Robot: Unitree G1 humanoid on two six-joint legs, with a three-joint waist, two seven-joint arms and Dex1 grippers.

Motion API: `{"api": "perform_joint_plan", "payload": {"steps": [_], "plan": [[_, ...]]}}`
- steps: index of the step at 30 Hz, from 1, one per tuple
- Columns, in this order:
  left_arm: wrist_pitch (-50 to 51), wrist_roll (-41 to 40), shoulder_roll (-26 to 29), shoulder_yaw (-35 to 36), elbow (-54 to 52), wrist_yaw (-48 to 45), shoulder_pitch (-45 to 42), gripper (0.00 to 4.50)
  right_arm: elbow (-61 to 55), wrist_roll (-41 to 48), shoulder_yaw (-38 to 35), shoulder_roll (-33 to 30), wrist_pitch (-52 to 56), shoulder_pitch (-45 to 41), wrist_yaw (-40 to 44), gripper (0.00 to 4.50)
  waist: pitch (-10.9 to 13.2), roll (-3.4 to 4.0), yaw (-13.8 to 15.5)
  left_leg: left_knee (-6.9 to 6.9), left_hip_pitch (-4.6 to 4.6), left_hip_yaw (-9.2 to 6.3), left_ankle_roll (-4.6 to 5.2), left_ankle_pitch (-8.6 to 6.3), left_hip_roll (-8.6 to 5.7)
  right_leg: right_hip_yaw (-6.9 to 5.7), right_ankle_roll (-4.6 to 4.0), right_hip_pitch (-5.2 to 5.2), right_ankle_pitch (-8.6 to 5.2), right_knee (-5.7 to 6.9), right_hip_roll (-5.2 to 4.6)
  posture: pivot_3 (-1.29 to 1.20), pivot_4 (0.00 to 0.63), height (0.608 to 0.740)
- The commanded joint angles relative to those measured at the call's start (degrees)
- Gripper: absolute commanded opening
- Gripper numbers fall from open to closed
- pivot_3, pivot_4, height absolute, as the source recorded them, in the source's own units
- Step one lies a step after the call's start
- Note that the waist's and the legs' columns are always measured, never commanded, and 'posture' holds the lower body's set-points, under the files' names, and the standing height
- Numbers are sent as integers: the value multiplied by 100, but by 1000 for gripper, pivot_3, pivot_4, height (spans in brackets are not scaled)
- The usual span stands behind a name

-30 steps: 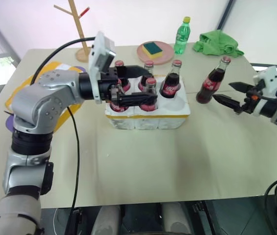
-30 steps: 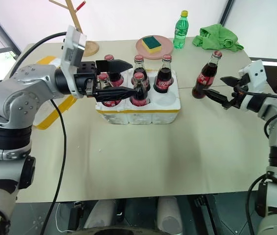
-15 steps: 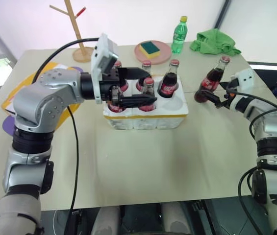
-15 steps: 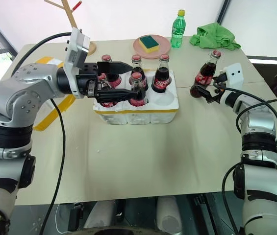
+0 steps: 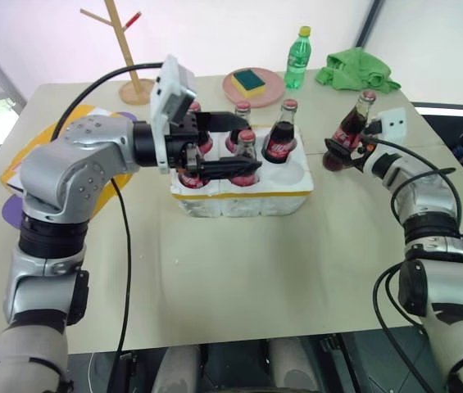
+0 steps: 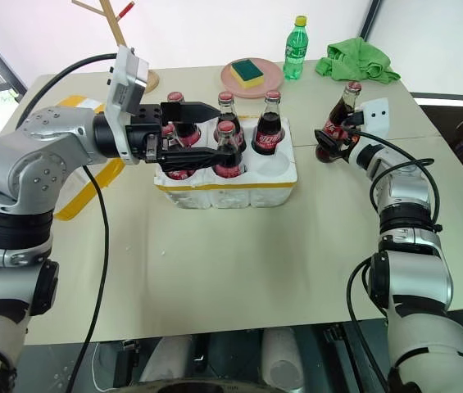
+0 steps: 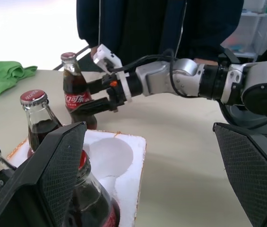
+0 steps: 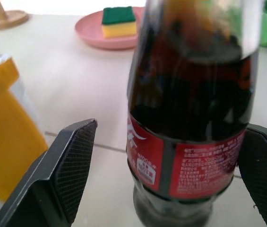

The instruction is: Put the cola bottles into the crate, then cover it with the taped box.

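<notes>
The crate (image 5: 239, 195), a low white foam block with a yellow band, stands mid-table with several cola bottles (image 5: 282, 141) upright in its wells. Its front right well (image 5: 293, 172) is empty. My left gripper (image 5: 243, 145) hangs open and level over the crate, its fingers either side of the front middle bottle. One more cola bottle (image 5: 352, 124) stands on the table right of the crate. My right gripper (image 6: 323, 146) is open around its lower part, a finger (image 8: 72, 156) on each side. The taped box (image 5: 16, 168) lies at the far left, mostly hidden by my left arm.
At the back of the table are a green plastic bottle (image 5: 297, 57), a pink plate (image 5: 274, 80) with a sponge, a green cloth (image 5: 354, 70) and a wooden rack (image 5: 124, 49). A person in dark clothes (image 7: 161, 28) stands past the table's right side.
My right gripper has moved forward and left up to the loose bottle, and its open fingers now stand on either side of it. The left arm has stayed where it was.
</notes>
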Motion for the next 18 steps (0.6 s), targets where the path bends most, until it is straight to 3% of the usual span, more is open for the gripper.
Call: {"api": "perform_joint_plan", "payload": {"steps": [1,3,4,6,8,14,18], "plan": [[-6,-57,70,173,-195,1,-40,4500,259,58,-171,59,-238,-273,-96,4449,0,0,0,0,0,0,0,0,0,0,0,0,0,0,0,0,150,740],[11,-70,82,186,-215,11,-24,4500,419,39,-186,80,-304,-338,-159,4449,0,0,-9,0,0,0,0,0,0,1,0,0,0,0,0,0,150,740],[15,-68,87,193,-224,20,-17,4500,465,38,-200,85,-351,-352,-172,4224,0,0,-9,0,0,0,0,0,0,1,0,0,0,0,0,0,150,740],[24,-66,90,202,-236,31,-9,4500,526,42,-221,88,-424,-373,-176,3627,0,0,-8,0,0,0,0,0,0,1,0,0,0,1,0,0,150,740],[31,-71,93,214,-249,40,5,4500,509,65,-238,102,-490,-358,-95,2731,0,0,-11,0,0,0,0,0,0,1,0,0,0,0,0,0,150,740],[57,-106,126,263,-318,65,117,4500,19,277,-320,81,-658,-182,439,2743,1,1,-20,-2,1,1,0,0,0,2,1,-1,0,1,2,0,150,740],[158,-189,203,339,-463,83,259,4500,-1007,662,-436,-203,-239,-32,1073,2743,5,8,-9,-2,0,1,0,0,0,3,2,-2,1,1,2,0,150,740]]}}
